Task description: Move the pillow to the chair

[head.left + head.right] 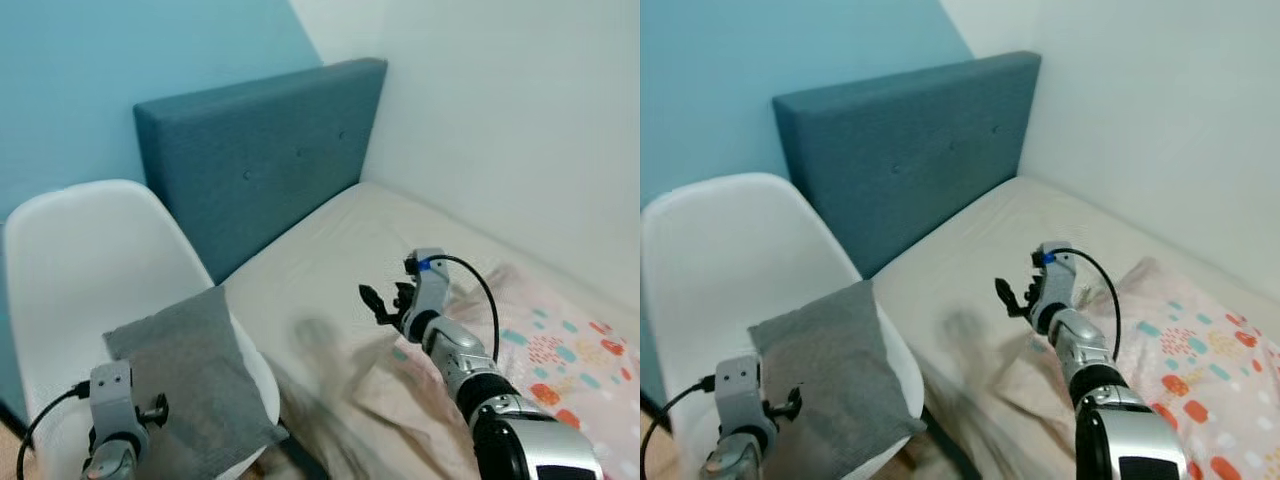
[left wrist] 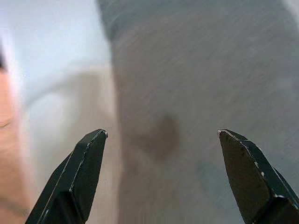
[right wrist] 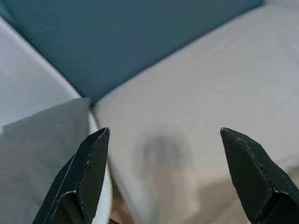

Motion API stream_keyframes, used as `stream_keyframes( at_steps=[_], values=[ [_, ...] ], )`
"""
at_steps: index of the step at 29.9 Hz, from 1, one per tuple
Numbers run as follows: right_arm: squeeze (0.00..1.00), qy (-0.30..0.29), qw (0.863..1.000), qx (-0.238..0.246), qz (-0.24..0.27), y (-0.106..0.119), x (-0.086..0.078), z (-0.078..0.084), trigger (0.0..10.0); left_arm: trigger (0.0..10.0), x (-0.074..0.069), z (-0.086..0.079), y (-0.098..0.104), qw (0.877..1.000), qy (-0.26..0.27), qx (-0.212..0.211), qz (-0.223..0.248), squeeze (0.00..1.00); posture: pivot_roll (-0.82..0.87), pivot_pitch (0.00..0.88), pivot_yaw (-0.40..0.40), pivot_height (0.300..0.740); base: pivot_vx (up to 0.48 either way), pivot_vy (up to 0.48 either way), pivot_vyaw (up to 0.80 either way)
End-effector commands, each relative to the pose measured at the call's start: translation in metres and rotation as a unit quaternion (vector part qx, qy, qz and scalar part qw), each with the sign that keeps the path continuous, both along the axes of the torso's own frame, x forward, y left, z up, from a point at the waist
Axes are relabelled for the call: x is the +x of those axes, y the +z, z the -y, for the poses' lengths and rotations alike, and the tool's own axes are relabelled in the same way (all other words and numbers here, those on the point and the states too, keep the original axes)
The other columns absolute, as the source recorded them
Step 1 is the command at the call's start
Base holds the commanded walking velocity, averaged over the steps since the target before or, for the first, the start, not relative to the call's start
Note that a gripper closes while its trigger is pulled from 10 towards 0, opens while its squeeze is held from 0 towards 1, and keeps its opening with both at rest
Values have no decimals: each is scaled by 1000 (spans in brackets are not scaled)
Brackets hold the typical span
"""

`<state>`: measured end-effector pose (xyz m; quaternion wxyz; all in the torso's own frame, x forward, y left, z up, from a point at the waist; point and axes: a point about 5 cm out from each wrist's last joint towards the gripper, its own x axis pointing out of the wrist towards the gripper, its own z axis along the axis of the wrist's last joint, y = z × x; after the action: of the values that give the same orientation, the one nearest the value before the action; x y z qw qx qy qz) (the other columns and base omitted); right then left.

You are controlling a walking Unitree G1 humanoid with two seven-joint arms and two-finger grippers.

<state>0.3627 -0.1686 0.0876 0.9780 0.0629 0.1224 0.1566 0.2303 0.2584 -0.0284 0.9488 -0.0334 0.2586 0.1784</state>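
The gray pillow (image 1: 195, 375) lies on the white chair (image 1: 85, 250), just ahead of my left end effector (image 2: 161, 179), fingers apart; my right end effector (image 3: 166, 175), also apart, hovers over the bed (image 1: 330, 260).

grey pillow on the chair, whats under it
The grey fabric pillow lies on the white plastic chair, covering its seat. The seat under it is hidden, so whether anything lies between cannot be seen.

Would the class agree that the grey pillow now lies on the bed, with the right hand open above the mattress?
Not quite. The grey pillow lies on the white chair, not on the bed, as the left eye view shows. The rest holds: the right hand is open above the mattress.
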Motion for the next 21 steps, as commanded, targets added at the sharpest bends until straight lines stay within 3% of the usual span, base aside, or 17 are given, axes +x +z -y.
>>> stream_keyframes(
  at_steps=[1, 10, 21],
  values=[
    [0, -8, 1000, 6, 15, 6, 2, 3, 10000, 10000, -5, 1, -4, 1000, 2, -2, -9, 0, 16, 0, -114, 735, -371, 0, 0],
    [0, -18, 999, 4, 29, 14, 7, 5, 10000, 10000, -3, -1, -2, 1000, -1, 0, 0, 0, 11, 0, -113, 735, -375, 0, 0],
    [0, -68, 997, 30, 31, 22, 12, 18, 10000, 10000, 14, -5, 16, 999, -5, 9, 50, 0, 13, 0, -116, 735, -347, 0, -741]
  ],
)
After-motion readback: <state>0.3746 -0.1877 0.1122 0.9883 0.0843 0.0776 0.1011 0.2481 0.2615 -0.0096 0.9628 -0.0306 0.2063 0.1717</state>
